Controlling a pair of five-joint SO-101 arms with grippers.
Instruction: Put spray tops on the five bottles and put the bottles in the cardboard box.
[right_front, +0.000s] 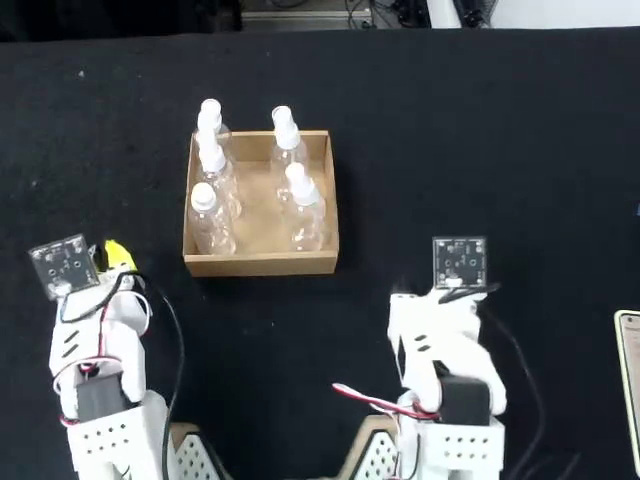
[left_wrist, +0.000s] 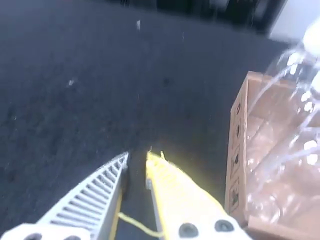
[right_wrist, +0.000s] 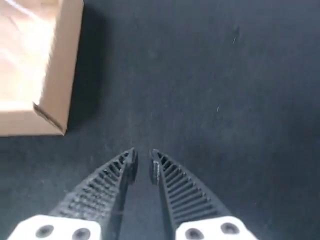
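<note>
My left gripper (left_wrist: 136, 157), right gripper (right_wrist: 142, 155): both pinched nearly together, empty. Risk: cardboard box (left_wrist: 237, 150) just beside left one; careless swing clips wall, topples bottles (right_front: 212, 228).

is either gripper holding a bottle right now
No, the left gripper and the right gripper have nothing between their fingers, and the bottles stand in the cardboard box.

High camera steeply down over table (right_front: 500, 150); wrist cameras low, close, forward-facing; cardboard box (right_front: 260, 264) common to all.
</note>
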